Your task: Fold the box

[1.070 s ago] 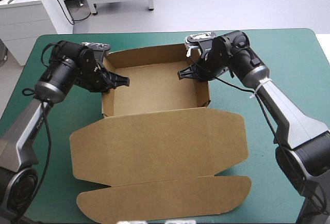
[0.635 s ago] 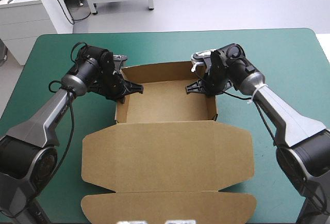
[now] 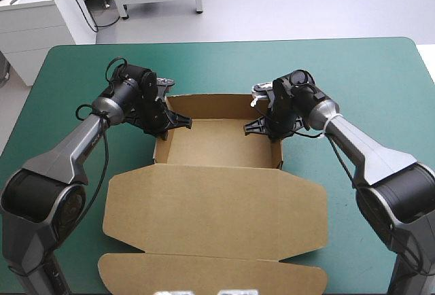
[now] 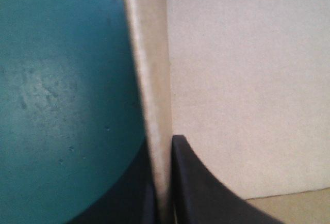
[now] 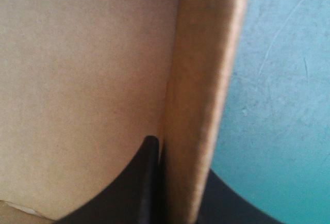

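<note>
The brown box [image 3: 217, 142] stands mid-table as an open tray with raised walls. Its lid [image 3: 214, 203] lies flat toward the near edge, ending in a front flap [image 3: 211, 276]. My left gripper [image 3: 175, 122] is shut on the tray's left wall, and my right gripper [image 3: 261, 126] is opening around the right wall. In the left wrist view the wall [image 4: 152, 95] runs up between my gripper's [image 4: 161, 144] fingers, one inside the tray and one outside. The right wrist view shows the same: the wall [image 5: 201, 90] stands between my gripper's opening fingers.
The teal-green cover [image 3: 367, 71] lies bare behind the box and on both sides of it. The lid's front flap reaches close to the table's near edge.
Both grippers have drawn the box toward the near edge and a little to the right, the left still holding its side wall, the right now letting go. The lid and its flap slid nearer too.
</note>
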Robot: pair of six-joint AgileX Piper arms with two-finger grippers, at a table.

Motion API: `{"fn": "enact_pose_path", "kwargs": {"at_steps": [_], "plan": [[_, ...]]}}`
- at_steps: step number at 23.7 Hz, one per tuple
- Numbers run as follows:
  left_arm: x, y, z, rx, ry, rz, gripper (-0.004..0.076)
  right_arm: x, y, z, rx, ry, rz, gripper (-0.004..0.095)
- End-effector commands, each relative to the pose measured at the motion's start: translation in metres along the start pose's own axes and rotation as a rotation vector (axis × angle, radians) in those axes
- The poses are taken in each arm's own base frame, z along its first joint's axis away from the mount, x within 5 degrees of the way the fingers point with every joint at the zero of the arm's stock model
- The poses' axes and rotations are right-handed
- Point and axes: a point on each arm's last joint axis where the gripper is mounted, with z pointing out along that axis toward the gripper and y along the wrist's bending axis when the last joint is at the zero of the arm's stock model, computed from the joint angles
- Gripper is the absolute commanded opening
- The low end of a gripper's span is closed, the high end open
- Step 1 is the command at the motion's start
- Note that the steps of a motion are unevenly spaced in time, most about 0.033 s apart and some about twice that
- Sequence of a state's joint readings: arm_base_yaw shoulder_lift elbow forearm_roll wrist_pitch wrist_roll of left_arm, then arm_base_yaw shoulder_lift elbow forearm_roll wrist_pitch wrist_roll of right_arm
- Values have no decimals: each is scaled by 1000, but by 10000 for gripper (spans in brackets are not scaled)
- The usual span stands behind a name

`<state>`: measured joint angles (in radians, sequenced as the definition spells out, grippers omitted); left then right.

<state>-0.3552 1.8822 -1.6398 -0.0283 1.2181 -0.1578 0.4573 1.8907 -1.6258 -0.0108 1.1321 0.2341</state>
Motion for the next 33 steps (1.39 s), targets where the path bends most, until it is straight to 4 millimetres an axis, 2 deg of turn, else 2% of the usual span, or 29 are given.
{"fn": "enact_pose_path", "kwargs": {"at_steps": [1, 2, 3, 4, 5, 8, 15, 19, 23, 25, 27, 28, 29, 30, 31, 32, 33], "plan": [[-3, -2, -23, 4, -92, 75, 131, 2, -2, -27, 50, -42, -11, 342], [-3, -2, -23, 5, -92, 74, 186, 3, -5, -27, 73, -36, -14, 401], [-4, -2, -23, 6, -102, 75, 300, 4, -8, -27, 108, -22, -23, 470], [-4, -3, -23, 9, -108, 74, 368, 5, -9, -27, 126, -15, -17, 484], [-5, -3, -23, 12, -119, 73, 470, 6, -11, -27, 142, -4, -16, 487], [-7, -3, -23, 14, -136, 75, 587, 6, -11, -27, 146, -1, 12, 487], [-7, -3, -37, 10, -143, 78, 588, -10, -5, -59, 90, -110, 33, 487], [-12, -5, -65, 9, -164, 103, 588, -19, -4, -87, 75, -209, 32, 487], [-14, -10, -91, 69, -231, 97, 587, -19, -10, -115, 118, -294, -18, 487], [-12, -13, -103, 104, -260, 94, 567, -15, -13, -128, 138, -328, -22, 486], [-8, -13, -122, 109, -313, 97, 478, -9, -15, -144, 134, -366, -18, 486], [-2, -11, -139, 103, -357, 100, 367, -5, -16, -154, 124, -389, -9, 486], [2, -8, -150, 88, -390, 101, 300, -2, -17, -161, 118, -404, 2, 487], [12, -1, -174, 29, -461, 109, 154, 2, -17, -169, 106, -422, 13, 486], [17, 1, -183, 16, -486, 110, 95, 4, -18, -172, 101, -429, 16, 486], [31, 4, -205, 10, -544, 109, -5, 5, -18, -175, 97, -434, 17, 486], [39, 4, -215, 26, -567, 109, -6, 6, -18, -175, 96, -432, 19, 486]]}}
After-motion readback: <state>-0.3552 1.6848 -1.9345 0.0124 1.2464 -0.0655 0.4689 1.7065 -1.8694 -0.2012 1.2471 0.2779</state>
